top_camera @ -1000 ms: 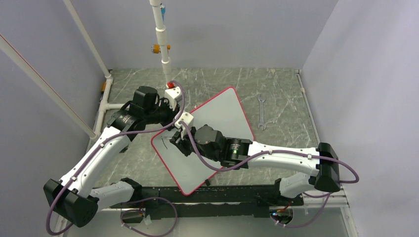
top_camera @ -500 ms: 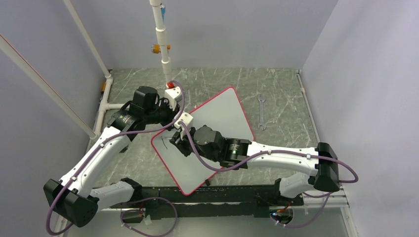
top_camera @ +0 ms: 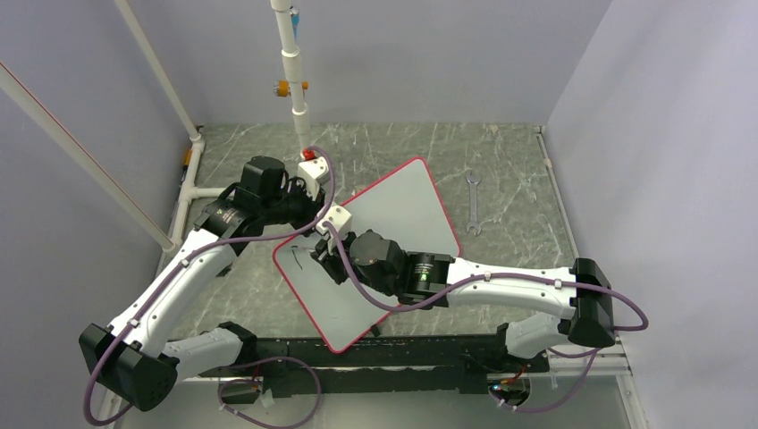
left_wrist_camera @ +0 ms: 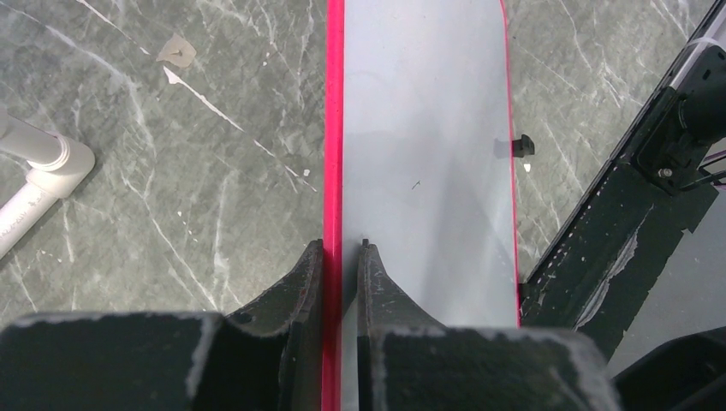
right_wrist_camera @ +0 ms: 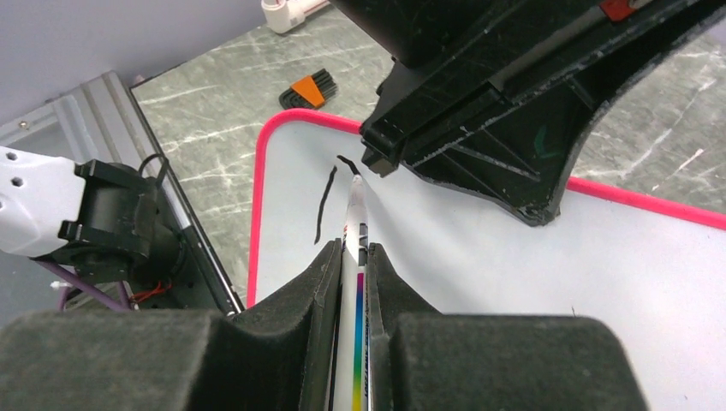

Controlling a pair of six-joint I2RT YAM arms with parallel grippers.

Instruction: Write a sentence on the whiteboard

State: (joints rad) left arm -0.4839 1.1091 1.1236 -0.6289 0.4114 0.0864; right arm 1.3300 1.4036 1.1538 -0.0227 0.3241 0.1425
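The whiteboard (top_camera: 393, 223) lies tilted on the table, white with a red rim; it also shows in the left wrist view (left_wrist_camera: 428, 128) and the right wrist view (right_wrist_camera: 531, 274). My left gripper (left_wrist_camera: 341, 253) is shut on its red edge (left_wrist_camera: 333, 128). My right gripper (right_wrist_camera: 353, 253) is shut on a white marker (right_wrist_camera: 355, 223) with a rainbow stripe, its tip touching the board near the left corner. Of the sentence only one black stroke (right_wrist_camera: 324, 201) and a short hooked mark (right_wrist_camera: 347, 161) show, also faint from above (top_camera: 296, 256).
A metal wrench (top_camera: 473, 201) lies on the table right of the board. A white pipe post (top_camera: 290, 63) stands at the back. A small orange and black tool (right_wrist_camera: 310, 89) lies beyond the board's corner. A black rail (left_wrist_camera: 616, 231) runs along the near edge.
The right gripper with the marker has shifted slightly right across the board. The left arm and the board have not moved.
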